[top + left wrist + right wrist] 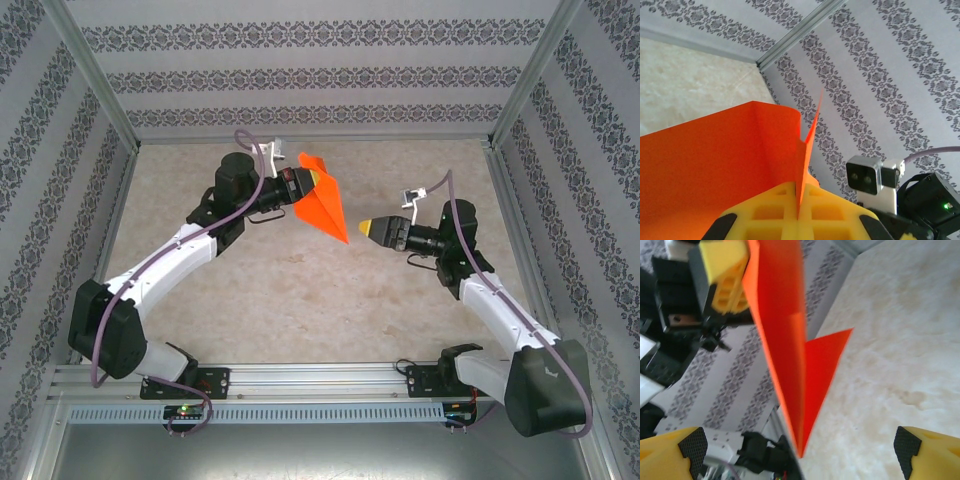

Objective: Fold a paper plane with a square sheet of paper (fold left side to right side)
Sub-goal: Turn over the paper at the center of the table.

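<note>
Left fingers [765,215] pressed together, clamped on folded edge of paper plane [322,207]. Plane juts forward past fingertips, wings spreading either side of crease, pointed tip farthest out. Right fingers [677,450] spread wide, gripping nothing; plane tip just ahead of them, apart. Counter [300,290] beyond.

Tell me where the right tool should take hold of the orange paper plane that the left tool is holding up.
Probably the free pointed end of the paper plane, just behind its tip. The left tool is shut on the wide end, and the point aims at the open right tool. Come in from that side, one finger on each flat face.
</note>
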You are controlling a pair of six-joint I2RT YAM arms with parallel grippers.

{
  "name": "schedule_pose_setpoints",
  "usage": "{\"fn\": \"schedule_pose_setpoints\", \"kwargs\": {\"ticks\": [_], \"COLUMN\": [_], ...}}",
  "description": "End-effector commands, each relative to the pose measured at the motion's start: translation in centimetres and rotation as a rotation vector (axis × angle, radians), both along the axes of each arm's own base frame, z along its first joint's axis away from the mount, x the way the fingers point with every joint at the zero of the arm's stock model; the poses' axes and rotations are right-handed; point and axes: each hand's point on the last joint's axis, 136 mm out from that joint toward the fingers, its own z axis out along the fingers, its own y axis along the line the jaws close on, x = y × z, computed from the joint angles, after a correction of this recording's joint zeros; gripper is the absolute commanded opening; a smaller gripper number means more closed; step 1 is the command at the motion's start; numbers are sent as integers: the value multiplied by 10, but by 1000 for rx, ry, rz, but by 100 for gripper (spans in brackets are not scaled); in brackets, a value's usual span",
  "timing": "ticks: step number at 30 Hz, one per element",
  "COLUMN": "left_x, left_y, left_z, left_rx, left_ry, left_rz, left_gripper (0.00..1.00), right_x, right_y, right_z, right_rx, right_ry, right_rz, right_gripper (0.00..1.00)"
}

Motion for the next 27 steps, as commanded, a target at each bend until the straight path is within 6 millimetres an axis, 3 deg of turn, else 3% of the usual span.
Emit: {"fn": "schedule_pose_setpoints", "kwargs": {"ticks": [1,8,14,21,27], "left_x": [-10,-22,-26,-27,-28], "left_y": [-2,-6,-8,-10,-11], "left_z": [30,51,45,31,22], "left_rx": [-23,-105,-145,-145,-137], "left_ry": [-74,-96,-73,-31,-9], "left_rz": [-36,-87,-108,-121,-127], "left_gripper": [0,0,0,0,0], "right_x": [-15,-20,-11,-5,-1], "right_y": [16,41,55,61,59], "right_z": [18,29,44,57,50], "right_rx": [35,59,102,109,88], "right_ry": [-4,4,4,-26,-18], "right_rz": [90,152,194,210,191], "right_gripper": [98,98,96,73,46]}}
